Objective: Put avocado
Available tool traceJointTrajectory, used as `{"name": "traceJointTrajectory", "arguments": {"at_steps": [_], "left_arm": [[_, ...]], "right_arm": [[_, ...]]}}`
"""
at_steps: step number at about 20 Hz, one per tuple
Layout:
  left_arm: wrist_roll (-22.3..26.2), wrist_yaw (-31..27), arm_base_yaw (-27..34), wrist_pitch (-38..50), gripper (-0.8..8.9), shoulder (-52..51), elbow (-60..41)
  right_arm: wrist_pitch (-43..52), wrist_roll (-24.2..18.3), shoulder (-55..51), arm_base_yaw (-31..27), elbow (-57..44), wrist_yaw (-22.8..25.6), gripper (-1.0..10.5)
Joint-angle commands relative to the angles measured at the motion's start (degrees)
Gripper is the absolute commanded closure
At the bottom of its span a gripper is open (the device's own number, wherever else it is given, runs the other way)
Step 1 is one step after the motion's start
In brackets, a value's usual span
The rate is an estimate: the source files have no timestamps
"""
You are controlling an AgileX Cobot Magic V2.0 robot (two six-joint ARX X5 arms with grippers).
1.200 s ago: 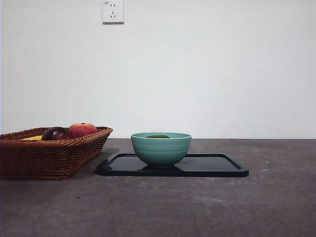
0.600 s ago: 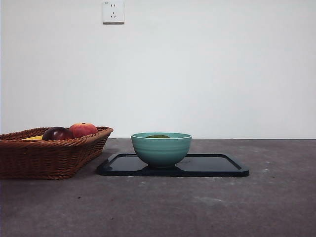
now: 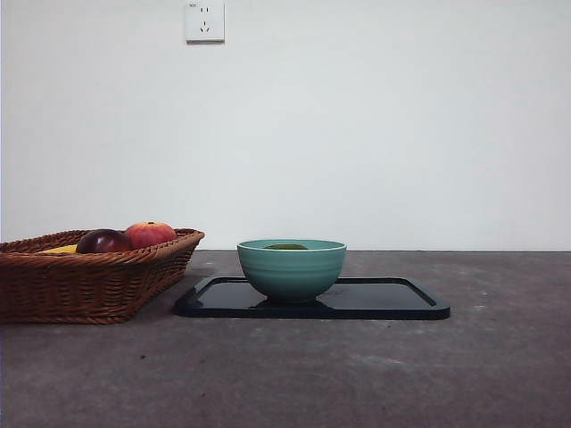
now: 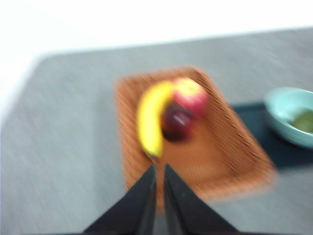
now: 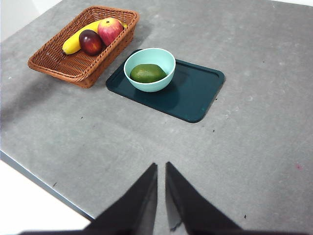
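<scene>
Avocado (image 5: 147, 73) is being seen lying inside the teal bowl (image 5: 149, 69), and every place below is being given relative to that bowl. In the front view only a dark green sliver (image 3: 285, 246) is showing just above the bowl's rim (image 3: 291, 269). The bowl is being carried by the dark tray (image 3: 393, 299), toward the tray's end nearest the wicker basket (image 3: 85, 276), which is standing just beside the tray. In the basket, well apart from the bowl, a banana (image 5: 78, 40), a dark maroon fruit (image 5: 89, 41) and a red-orange fruit (image 5: 110, 30) are being kept. Across the earlier front pictures and this one nothing around the bowl is being altered: the bowl, the tray and the basket are sitting as they did, and no arm is reaching into that view. That sameness is being read as a sign that the placing is already done, with the fruit delivered and both arms drawn back. The left gripper (image 4: 159, 172) is being held high over the basket's side, away from the bowl, its jaws nearly together and holding nothing; its picture is blurred, which is suggesting motion. The right gripper (image 5: 161, 171) is being held well back from the bowl over bare table (image 5: 254, 147), its jaws likewise almost closed and empty.
</scene>
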Motion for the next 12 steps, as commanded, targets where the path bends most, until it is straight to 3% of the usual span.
{"name": "traceJointTrajectory", "arguments": {"at_steps": [1, 4, 12], "left_arm": [[1.64, -0.28, 2.27, 15.1, 7.9, -3.21, -9.05], [1.31, -0.31, 4.07, 21.49, 7.9, -8.72, -17.99], [-0.85, -0.28, 4.96, 20.83, 7.9, -14.58, -26.51]], "right_arm": [[0.61, 0.37, 0.15, 0.55, 0.48, 0.07, 9.2], [0.61, 0.37, 0.15, 0.55, 0.48, 0.04, 9.2], [0.61, 0.37, 0.15, 0.55, 0.48, 0.04, 9.2]]}}
